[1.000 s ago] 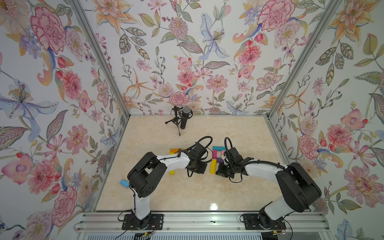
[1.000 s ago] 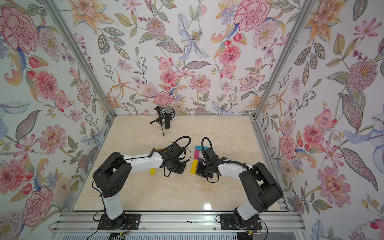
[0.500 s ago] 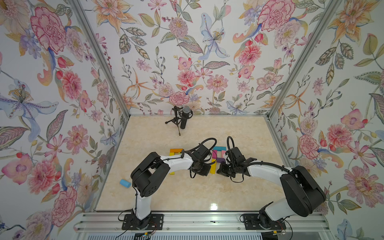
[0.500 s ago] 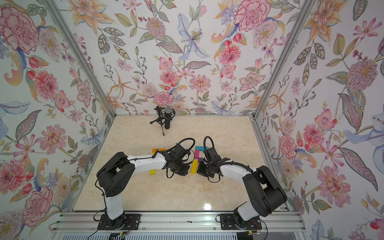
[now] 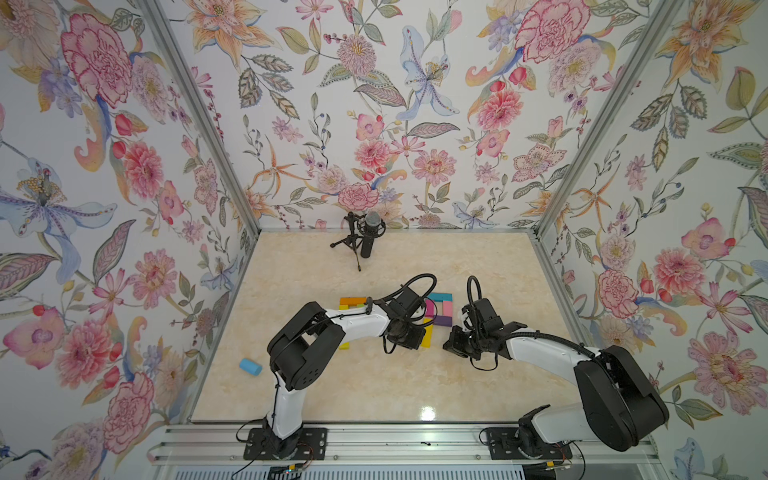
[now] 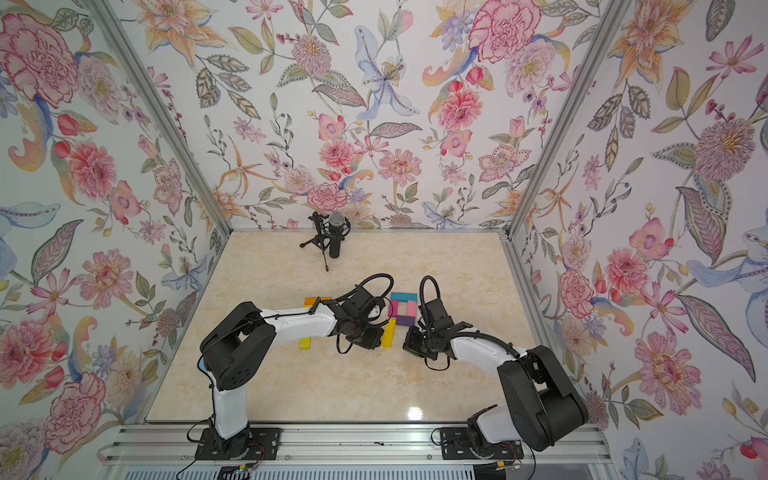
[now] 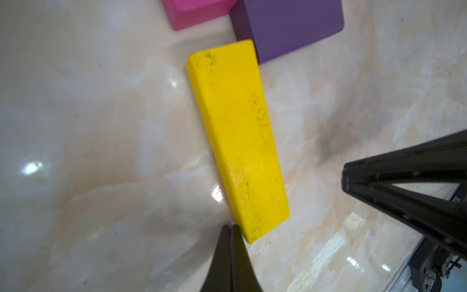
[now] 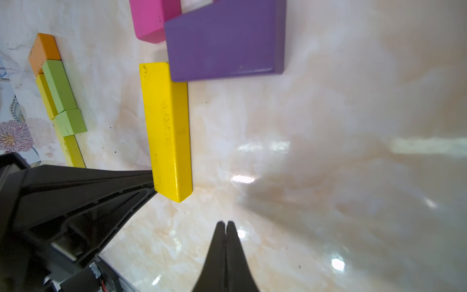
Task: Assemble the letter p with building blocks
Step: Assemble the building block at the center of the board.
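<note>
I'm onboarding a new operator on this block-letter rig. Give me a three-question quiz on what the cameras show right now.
1. True or false: the left gripper is clamped around the yellow block.
2. Which colour of block lies at the yellow block's end away from the left gripper? A teal, B purple, C orange.
3. Fill in: the right gripper has its jaws ___.

Key
1. False: its shut tips sit against the block's side near one end, with nothing between them.
2. B, the purple block.
3. Shut, holding nothing.
</note>
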